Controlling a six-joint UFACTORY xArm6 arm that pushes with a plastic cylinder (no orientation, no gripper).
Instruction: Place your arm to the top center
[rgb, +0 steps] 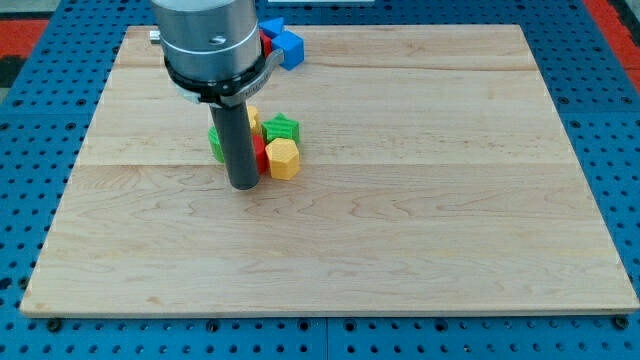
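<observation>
My tip (244, 186) rests on the wooden board (400, 200), left of centre, at the lower left edge of a cluster of blocks. The cluster holds a yellow hexagonal block (284, 158) just right of the tip, a red block (261, 154) touching the rod, a green star block (282, 127) above them, a green block (214, 140) partly hidden behind the rod on its left, and a small yellow block (253, 117) peeking out by the rod. The rod's metal housing (208, 40) hides part of the board's top left.
A blue block (288, 47) and a red block (267, 39) sit near the board's top edge, right of the housing, with another blue piece (272, 24) above them. A blue pegboard (40, 200) surrounds the board.
</observation>
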